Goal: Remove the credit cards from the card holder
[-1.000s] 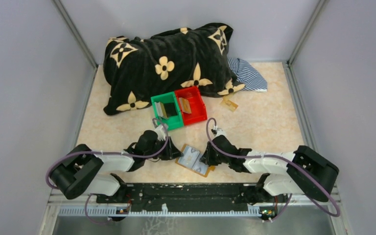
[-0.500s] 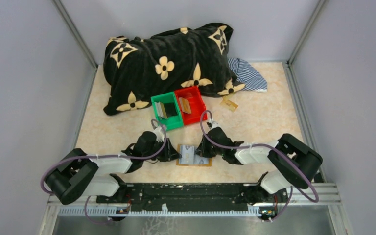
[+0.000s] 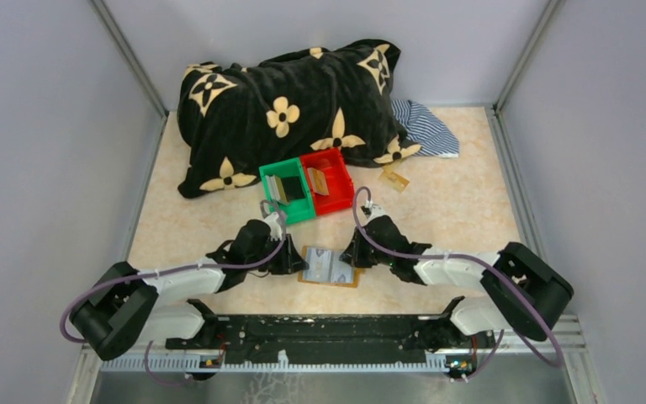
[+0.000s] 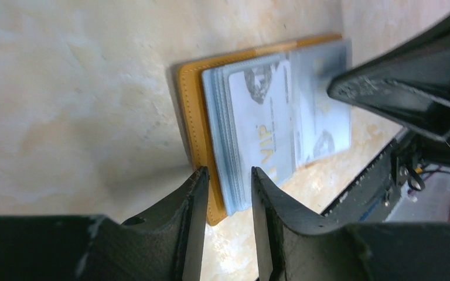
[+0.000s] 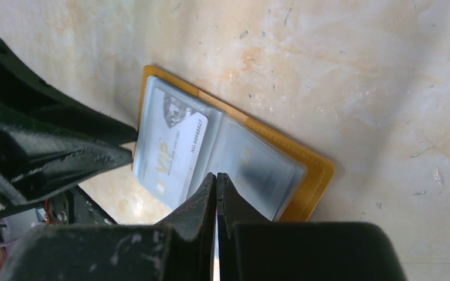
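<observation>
Left gripper (image 4: 229,172) jaws are open around the end edge of the flat tan-brown leather card holder (image 5: 313,170), with its cover and grey sleeves between them. Right gripper (image 5: 217,175) jaws are pressed together, tip resting on the other half's sleeve. A clean pull likely needs that tip pinning the holder flat while the left takes only the silvery grey plastic credit card (image 5: 173,155), not the whole stack. The holder lies open on the cream table (image 5: 357,70) between both arms. The card, printed VIP, sits in a clear pocket.
</observation>
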